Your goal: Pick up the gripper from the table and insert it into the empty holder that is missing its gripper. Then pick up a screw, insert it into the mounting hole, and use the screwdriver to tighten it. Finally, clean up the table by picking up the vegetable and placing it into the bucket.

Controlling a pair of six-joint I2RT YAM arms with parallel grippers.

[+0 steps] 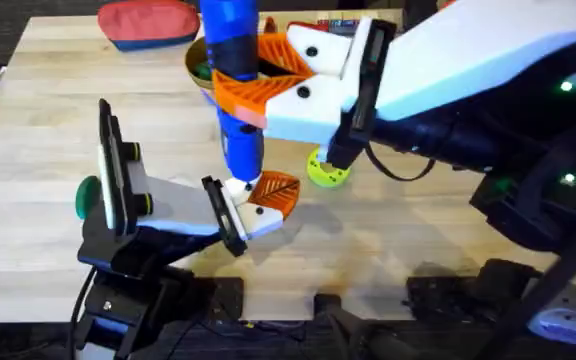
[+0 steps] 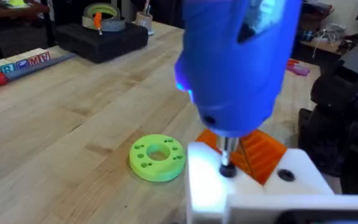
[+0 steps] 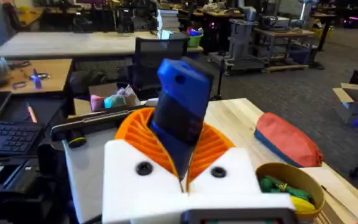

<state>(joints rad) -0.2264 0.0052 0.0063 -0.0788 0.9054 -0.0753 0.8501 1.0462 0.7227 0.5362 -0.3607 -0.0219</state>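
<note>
Light plank worktop [image 1: 58, 110], with a workshop of desks and shelving behind it in the right wrist view.

Right hand [image 1: 253, 85]: white fingers with orange ribbed pads clamped on the screwdriver [image 1: 233, 60], blue, held upright. In the right wrist view the blue body [image 3: 182, 112] stands between the two orange pads.

Screwdriver tip: pointing down onto the white block of the left hand [image 1: 258, 200]. Left wrist view shows the narrow metal bit [image 2: 227, 155] meeting the top of the white finger block, the holder [image 2: 253, 190], at a dark spot; whether that is a screw head I cannot tell.

The gripper [image 1: 276, 190], orange wedge, sits on the left hand's block just beside the bit; it shows orange and ribbed behind the bit in the left wrist view [image 2: 263, 149].

Left hand fingers: cannot tell whether apart or together; nothing visibly held between them.

Lime-green disc with holes [image 1: 326, 170] lies flat on the worktop, just beyond the left hand and near the screwdriver.

Bucket [image 3: 291, 186], yellow-brown, stands at the far side of the worktop behind the screwdriver; green and yellow vegetable matter [image 3: 281, 185] is inside it.

Red pouch [image 1: 148, 22] rests at the far edge, left of the bucket.
</note>
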